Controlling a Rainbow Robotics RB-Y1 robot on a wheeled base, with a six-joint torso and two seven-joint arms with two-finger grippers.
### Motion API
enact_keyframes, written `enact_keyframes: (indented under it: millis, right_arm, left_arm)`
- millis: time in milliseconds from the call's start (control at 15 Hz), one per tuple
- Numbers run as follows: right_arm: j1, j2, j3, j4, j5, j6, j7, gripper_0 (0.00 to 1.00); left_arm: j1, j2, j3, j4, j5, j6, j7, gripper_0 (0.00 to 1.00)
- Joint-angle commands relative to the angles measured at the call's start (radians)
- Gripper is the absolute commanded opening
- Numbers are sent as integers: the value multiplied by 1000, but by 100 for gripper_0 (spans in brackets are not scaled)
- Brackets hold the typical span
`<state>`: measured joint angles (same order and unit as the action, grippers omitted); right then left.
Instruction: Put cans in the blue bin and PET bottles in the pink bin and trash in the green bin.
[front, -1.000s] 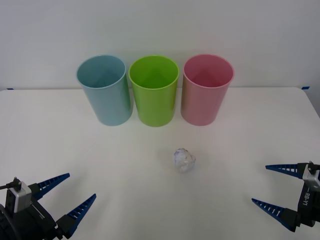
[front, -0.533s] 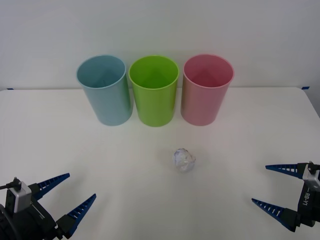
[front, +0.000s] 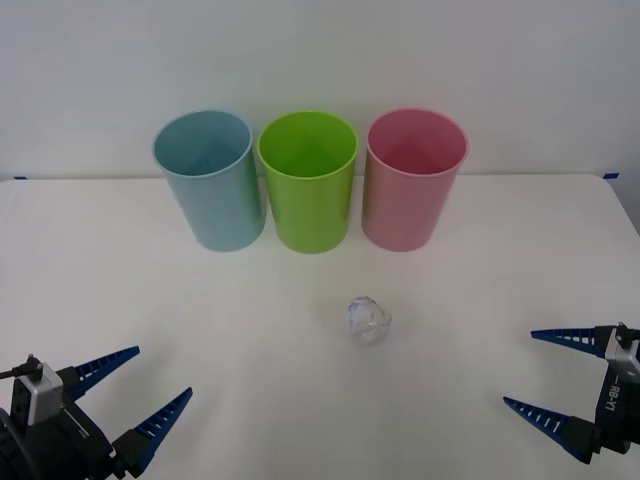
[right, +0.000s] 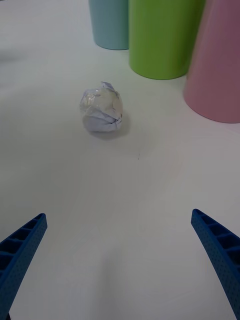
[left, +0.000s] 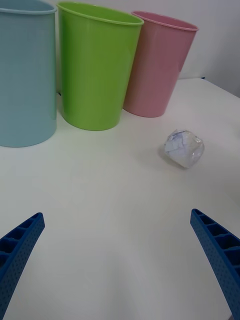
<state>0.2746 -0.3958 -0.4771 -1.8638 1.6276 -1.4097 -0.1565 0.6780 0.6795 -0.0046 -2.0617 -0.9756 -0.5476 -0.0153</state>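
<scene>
The trash (front: 368, 320), a small shiny wad of clear film, lies on the white table in front of the gap between the green bin (front: 308, 180) and the pink bin (front: 413, 178). The blue bin (front: 208, 178) stands left of the green one. The three bins form a row at the back. My left gripper (front: 134, 392) is open near the front left edge, well away from the wad. My right gripper (front: 538, 370) is open at the front right. In the wrist views the trash (right: 101, 113) (left: 184, 148) lies ahead of both grippers, with nothing between their fingers.
The white table (front: 100, 260) runs to a white wall behind the bins. Bits of blue tape (front: 18, 177) mark the far corners. The bins stand close together, nearly touching.
</scene>
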Motion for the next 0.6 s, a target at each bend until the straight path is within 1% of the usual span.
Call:
enact_keyframes:
  millis: [67,133,200,267,333,467,533,600]
  right_arm:
    - [0,0,0,0,0,0,0,100]
    - [8,11,3,-2,5,-2,0,100]
    - [0,0,-2,-11,5,-2,-5,100]
    - [-3,-28,2,-46,11,9,-23,100]
    - [5,-60,3,-92,2,25,-72,100]
    - [8,-91,-11,-155,-17,28,-133,100]
    - [6,-106,-26,-206,-8,28,-181,100]
    - [6,-126,-34,-262,18,28,-230,100]
  left_arm:
    - [0,0,0,0,0,0,0,100]
    - [0,0,0,0,0,0,0,100]
    - [0,0,0,0,0,0,0,100]
    - [0,0,0,0,0,0,0,100]
    - [0,0,0,0,0,0,0,100]
    - [0,0,0,0,0,0,0,100]
    - [0,0,0,0,0,0,0,100]
    - [0,0,0,0,0,0,0,100]
